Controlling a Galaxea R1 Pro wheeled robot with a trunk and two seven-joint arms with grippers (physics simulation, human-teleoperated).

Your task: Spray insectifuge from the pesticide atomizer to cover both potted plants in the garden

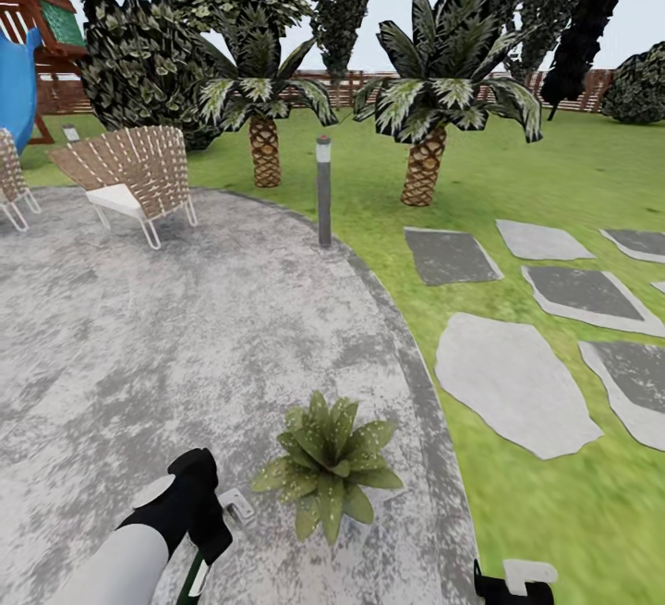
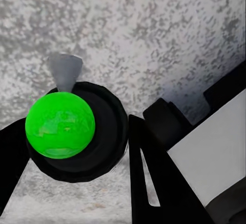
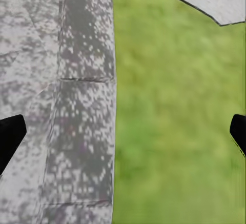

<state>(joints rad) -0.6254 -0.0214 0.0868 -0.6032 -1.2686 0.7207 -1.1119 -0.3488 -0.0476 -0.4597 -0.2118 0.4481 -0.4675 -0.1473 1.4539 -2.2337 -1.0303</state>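
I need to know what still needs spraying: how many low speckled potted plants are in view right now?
1. The potted plant sits on the stone patio near its edge, just right of the left gripper. A second may lie outside the view.

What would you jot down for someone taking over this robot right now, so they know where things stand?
Left tool: shut on the pesticide atomizer, held just left of the potted plant.
Right tool: open, holding nothing, over the patio edge and lawn.
The plant sits on the stone patio near its rim.
Done: atomizer picked up.
Left: spray this plant, then find and spray the second. I cannot tell whether spraying has started.
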